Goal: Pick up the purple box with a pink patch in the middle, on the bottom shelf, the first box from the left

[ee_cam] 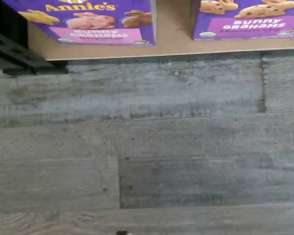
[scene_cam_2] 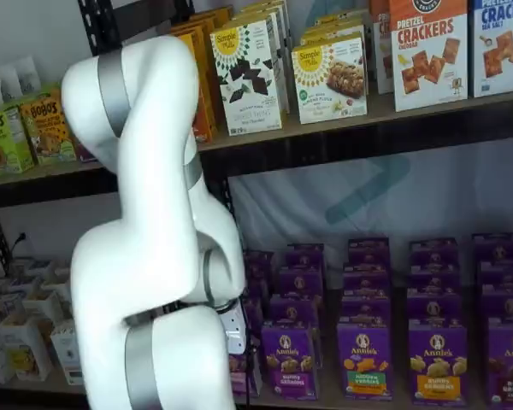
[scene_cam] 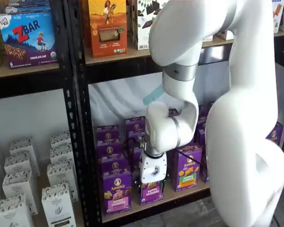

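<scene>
The purple box with the pink patch stands upright at the front of the bottom shelf, at the left end of its row. Nothing is touching it, so it has not been picked up. In the wrist view the same box shows its pink patch, and a second purple box stands a little way off, with bare shelf between them.

The gripper hangs low in front of that row, just beside the purple box and more in front of its neighbour. I only see its white body. The black fingers are hidden, but I think they are spread wide apart, with nothing in them.

So the arm has come down to the right shelf, and that part looks done. What is left, I think, is to line up with the box, move in, squeeze it and lift it out.
</scene>
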`<control>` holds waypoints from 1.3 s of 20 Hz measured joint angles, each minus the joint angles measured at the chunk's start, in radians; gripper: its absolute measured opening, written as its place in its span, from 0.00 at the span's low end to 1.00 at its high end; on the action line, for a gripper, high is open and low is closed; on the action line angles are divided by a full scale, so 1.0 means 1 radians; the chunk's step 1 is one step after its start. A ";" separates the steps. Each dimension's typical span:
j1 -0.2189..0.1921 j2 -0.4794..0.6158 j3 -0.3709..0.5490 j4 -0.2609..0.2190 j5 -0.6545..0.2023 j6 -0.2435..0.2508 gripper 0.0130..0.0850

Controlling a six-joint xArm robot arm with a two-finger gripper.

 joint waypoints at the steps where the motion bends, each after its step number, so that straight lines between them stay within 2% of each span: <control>1: -0.014 0.010 -0.011 -0.086 0.006 0.070 1.00; 2: -0.030 0.025 -0.029 -0.192 0.017 0.162 1.00; 3: -0.037 0.040 -0.045 -0.251 0.024 0.212 1.00; 5: -0.043 0.071 -0.081 -0.325 0.032 0.278 1.00; 9: -0.039 0.115 -0.134 -0.359 0.047 0.315 1.00; 12: -0.041 0.164 -0.190 -0.407 0.049 0.360 1.00; 18: -0.060 0.239 -0.297 -0.462 0.085 0.394 1.00; 23: -0.069 0.298 -0.371 -0.422 0.087 0.346 1.00; 26: -0.070 0.326 -0.403 -0.375 0.066 0.299 1.00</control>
